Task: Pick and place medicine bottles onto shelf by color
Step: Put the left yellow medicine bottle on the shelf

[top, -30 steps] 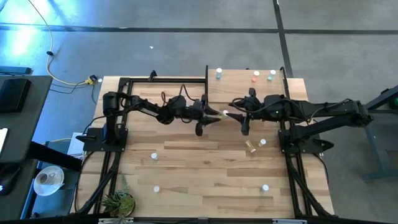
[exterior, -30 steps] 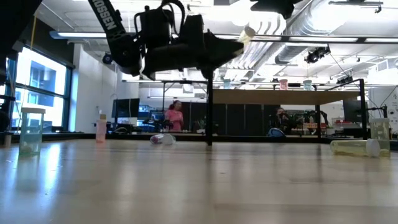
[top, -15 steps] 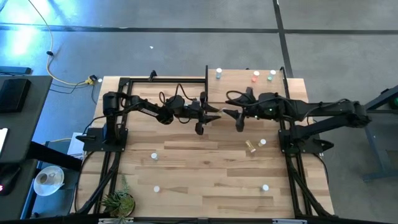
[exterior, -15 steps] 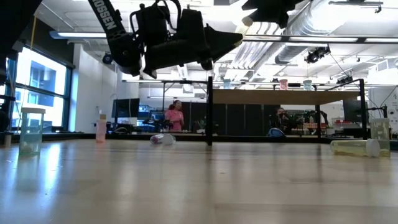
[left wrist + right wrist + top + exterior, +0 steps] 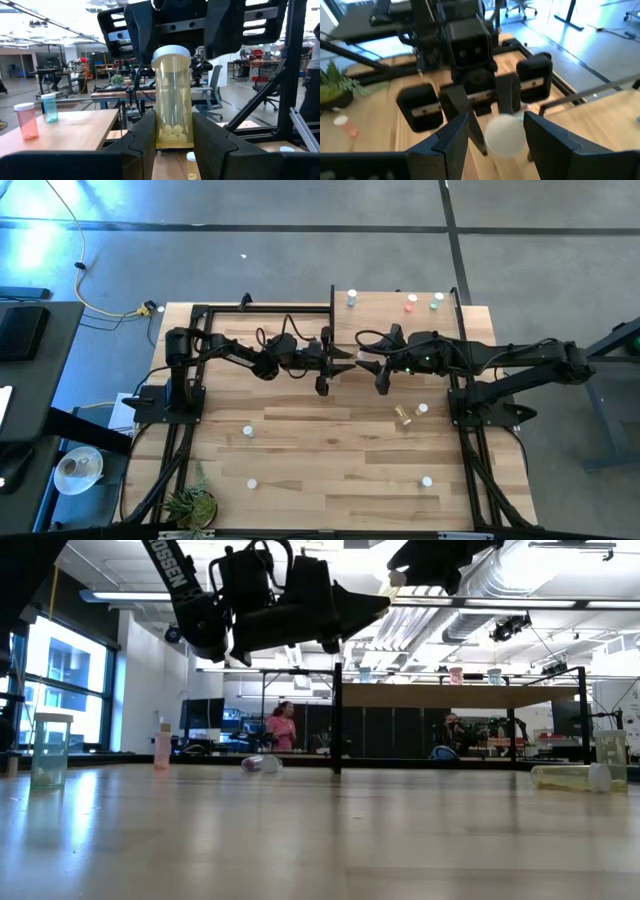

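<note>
Right tool (image 5: 366, 363) nearer, over plank tabletop (image 5: 330, 450)

In the low view the right gripper (image 5: 400, 580) is cut off by the top edge. The yellow bottle (image 5: 504, 134) shows in the right wrist view only as a blurred white cap. Bottles on the shelf (image 5: 400, 330) are too small to tell beyond colour.
</note>
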Available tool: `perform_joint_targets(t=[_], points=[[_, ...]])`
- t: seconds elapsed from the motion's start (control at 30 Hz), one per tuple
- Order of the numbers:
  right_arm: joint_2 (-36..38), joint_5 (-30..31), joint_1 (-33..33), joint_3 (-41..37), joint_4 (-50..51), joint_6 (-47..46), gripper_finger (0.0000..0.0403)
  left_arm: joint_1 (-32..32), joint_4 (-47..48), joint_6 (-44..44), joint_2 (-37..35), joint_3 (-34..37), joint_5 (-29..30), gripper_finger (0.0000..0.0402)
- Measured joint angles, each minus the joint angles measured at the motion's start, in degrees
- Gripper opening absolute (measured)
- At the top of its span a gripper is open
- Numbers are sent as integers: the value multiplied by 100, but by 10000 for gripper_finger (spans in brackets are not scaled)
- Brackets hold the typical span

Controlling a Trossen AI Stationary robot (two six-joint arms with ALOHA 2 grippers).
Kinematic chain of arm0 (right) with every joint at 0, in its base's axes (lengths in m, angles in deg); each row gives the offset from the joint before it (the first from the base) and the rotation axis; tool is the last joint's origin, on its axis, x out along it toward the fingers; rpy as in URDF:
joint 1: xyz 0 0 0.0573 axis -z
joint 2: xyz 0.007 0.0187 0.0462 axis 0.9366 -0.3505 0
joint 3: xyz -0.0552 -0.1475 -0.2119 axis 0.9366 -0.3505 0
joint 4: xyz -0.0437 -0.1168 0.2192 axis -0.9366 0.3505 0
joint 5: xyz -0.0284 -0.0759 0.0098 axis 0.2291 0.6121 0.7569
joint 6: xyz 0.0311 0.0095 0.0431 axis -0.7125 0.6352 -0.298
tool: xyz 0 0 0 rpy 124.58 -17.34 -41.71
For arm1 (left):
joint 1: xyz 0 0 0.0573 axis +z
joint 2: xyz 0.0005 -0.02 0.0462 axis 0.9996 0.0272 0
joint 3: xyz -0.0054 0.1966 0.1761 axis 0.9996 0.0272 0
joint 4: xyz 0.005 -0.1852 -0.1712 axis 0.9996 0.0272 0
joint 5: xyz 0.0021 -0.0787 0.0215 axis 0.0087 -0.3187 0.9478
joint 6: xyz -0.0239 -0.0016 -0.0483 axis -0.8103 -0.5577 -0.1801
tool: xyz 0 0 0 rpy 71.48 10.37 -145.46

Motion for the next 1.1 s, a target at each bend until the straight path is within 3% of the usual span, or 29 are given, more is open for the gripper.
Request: perform_joint_targets(t=[0.3, 0.7, 1.1], points=[[-28, 38, 0, 0, 84, 2, 175, 0, -8, 57, 0, 0, 54, 97], [-25, 150, 4, 0, 234, 0, 117, -13, 3, 294, 0, 0, 285, 97], [-25, 150, 4, 0, 251, -15, 109, -11, 25, 291, 0, 0, 302, 97]])
